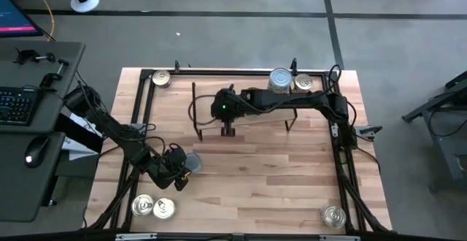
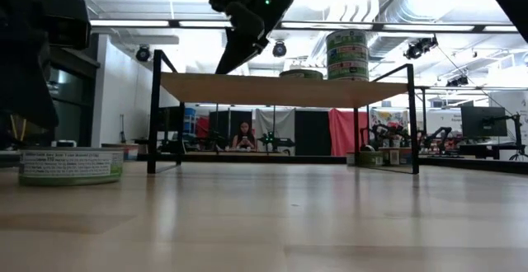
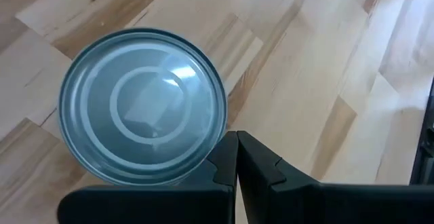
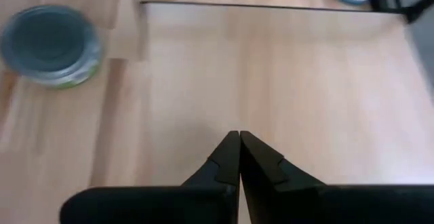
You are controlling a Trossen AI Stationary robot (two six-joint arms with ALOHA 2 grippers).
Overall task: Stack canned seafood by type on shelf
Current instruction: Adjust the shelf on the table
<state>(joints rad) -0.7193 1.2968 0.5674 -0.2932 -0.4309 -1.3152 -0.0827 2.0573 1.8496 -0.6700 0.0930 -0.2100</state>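
A pale-blue-topped tin (image 3: 142, 105) stands on the tabletop left of centre, also in the high view (image 1: 193, 163) and at the left of the low view (image 2: 70, 165). My left gripper (image 3: 236, 142) is shut, close beside its rim (image 1: 179, 171). My right gripper (image 4: 237, 139) is shut, held above the table at the shelf's near edge (image 1: 228, 130), touching nothing. The shelf (image 2: 285, 89) stands on thin black legs and carries a stack of tins (image 1: 280, 80) and a gold-topped tin (image 1: 303, 82) at its far right. My left gripper comes at the pale-blue tin from above, its shut fingers (image 3: 227, 159) right beside the tin's rim (image 3: 215, 139). Whether the finger's outer side touches the rim, I cannot tell. The tin stands flat on the table.
More tins stand on the tabletop: one at the far left corner (image 1: 161, 78), two at the near left (image 1: 143, 206) (image 1: 165, 209), one at the near right (image 1: 333, 215). A black metal frame (image 1: 139, 109) runs round the table's edges. Bare wood lies between shelf and near edge.
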